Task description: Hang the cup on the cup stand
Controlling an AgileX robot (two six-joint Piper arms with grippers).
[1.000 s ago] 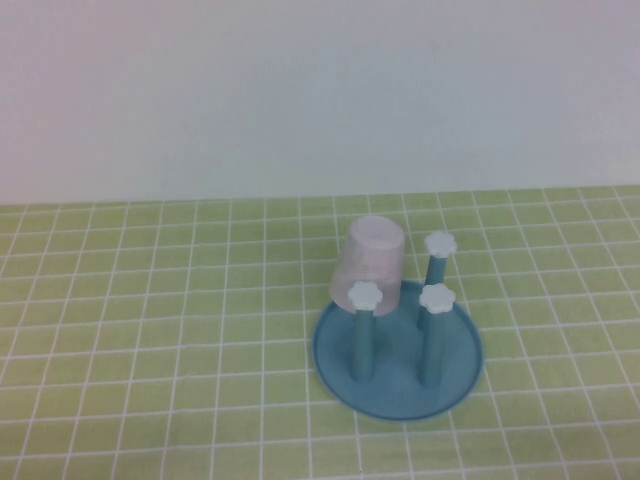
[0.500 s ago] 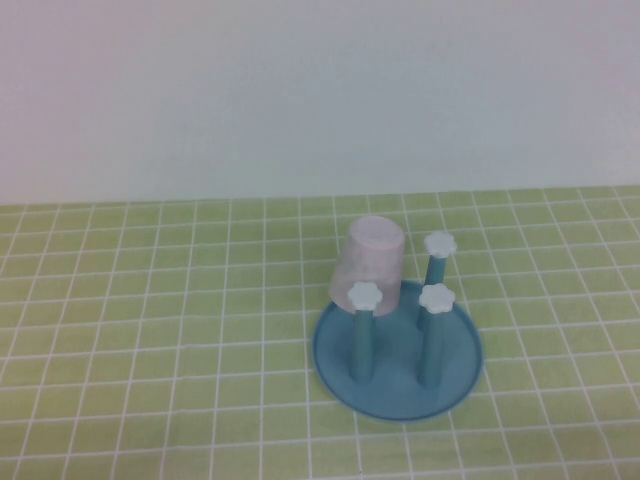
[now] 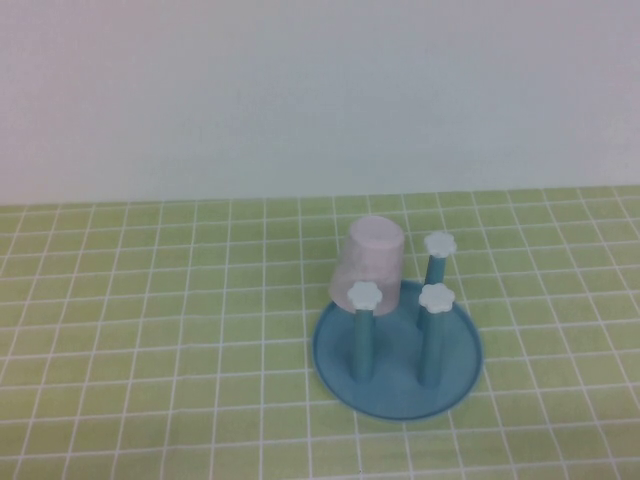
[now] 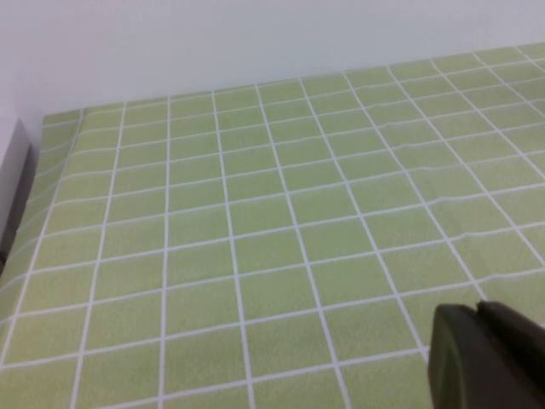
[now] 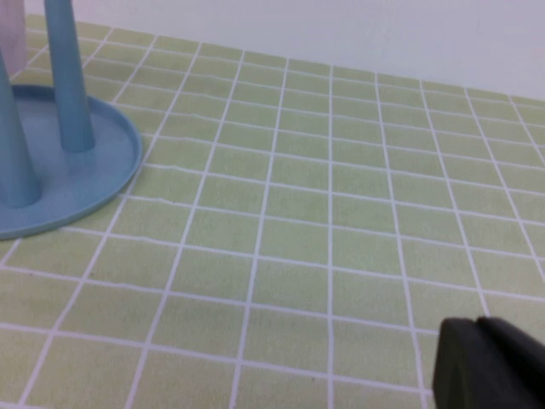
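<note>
The pale pink cup [image 3: 370, 262] sits upside down over the back left peg of the blue cup stand [image 3: 398, 345], slightly tilted. Three other pegs with white flower caps stand free. Neither arm shows in the high view. My left gripper [image 4: 479, 312] is shut and holds nothing, well above bare green tablecloth. My right gripper [image 5: 479, 324] is also shut and holds nothing, over the cloth to the right of the cup stand [image 5: 72, 162]. A sliver of the cup [image 5: 13, 43] shows at the right wrist view's edge.
A green checked tablecloth [image 3: 150, 330] covers the table up to a plain white wall. A grey object [image 4: 10, 179] lies at the cloth's edge in the left wrist view.
</note>
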